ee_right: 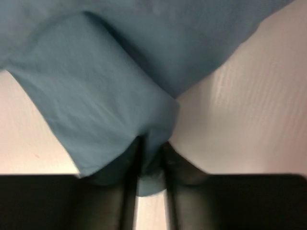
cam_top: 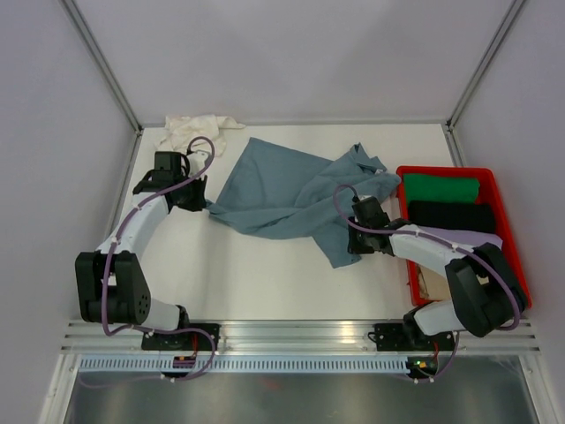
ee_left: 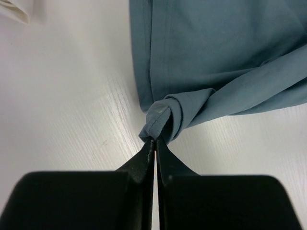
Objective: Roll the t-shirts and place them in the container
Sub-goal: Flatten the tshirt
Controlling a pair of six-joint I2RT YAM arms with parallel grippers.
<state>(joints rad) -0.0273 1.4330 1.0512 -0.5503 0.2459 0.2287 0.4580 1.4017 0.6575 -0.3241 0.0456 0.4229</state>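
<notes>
A dusty blue-grey t-shirt [cam_top: 282, 190] lies crumpled across the middle of the white table. My left gripper [cam_top: 205, 206] is at its left corner, shut on a bunched tip of the cloth [ee_left: 160, 117], with the fingertips [ee_left: 156, 142] pressed together. My right gripper [cam_top: 353, 246] is at the shirt's lower right tail. Its fingers stand apart with a fold of blue cloth [ee_right: 110, 86] hanging between them [ee_right: 151, 149]; that view is blurred. A cream-white t-shirt [cam_top: 199, 128] lies bunched at the far left corner, and its edge shows in the left wrist view [ee_left: 14, 9].
A red crate [cam_top: 446, 170] stands at the right edge, holding a folded green cloth [cam_top: 441, 187] and a black one [cam_top: 452, 216]. Grey walls with metal posts enclose the table. An aluminium rail carrying the arm bases runs along the near edge.
</notes>
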